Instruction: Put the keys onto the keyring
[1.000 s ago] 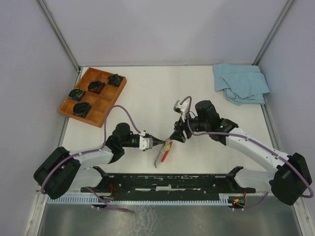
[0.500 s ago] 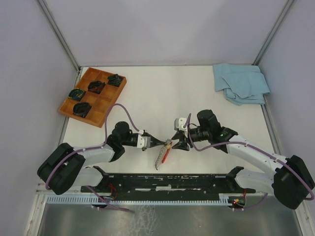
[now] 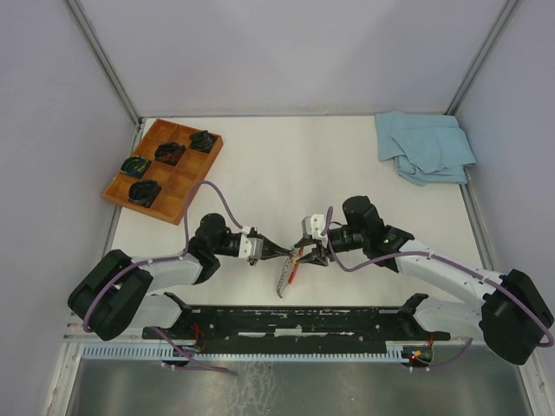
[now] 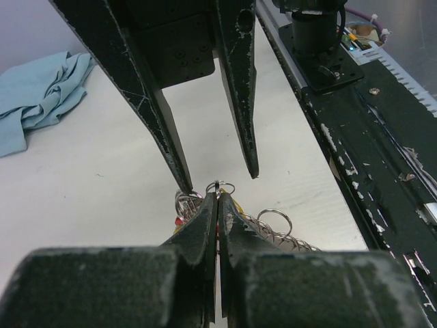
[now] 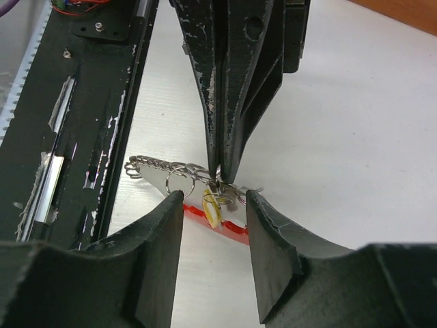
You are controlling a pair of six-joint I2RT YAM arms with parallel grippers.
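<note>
The left hand point(image 4: 217, 199) is pinched shut on the keyring point(image 4: 216, 185), low over the bench point(image 4: 102, 171) near its front edge. The right hand point(image 5: 214, 199) stands open, straddling the keyring and the yellow-headed key point(image 5: 212, 209).

Soft, even light falls from overhead. The white bench point(image 3: 347, 165) comes up bright with no hard glare in the top view, and the arms throw only faint, fuzzy shadows beside themselves. The walls take a pale lilac cast. That top view is sharp throughout, its corner posts leaning inward. In the left wrist view the left hand point(image 4: 217, 197) is a soft blur at the bottom edge, and the bench behind it is nearly washed out to white. In the right wrist view the right hand point(image 5: 214, 199) is likewise blurred up close. The keyring point(image 5: 164, 176) shows small glints there, and the bench has a greyish sheen.
</note>
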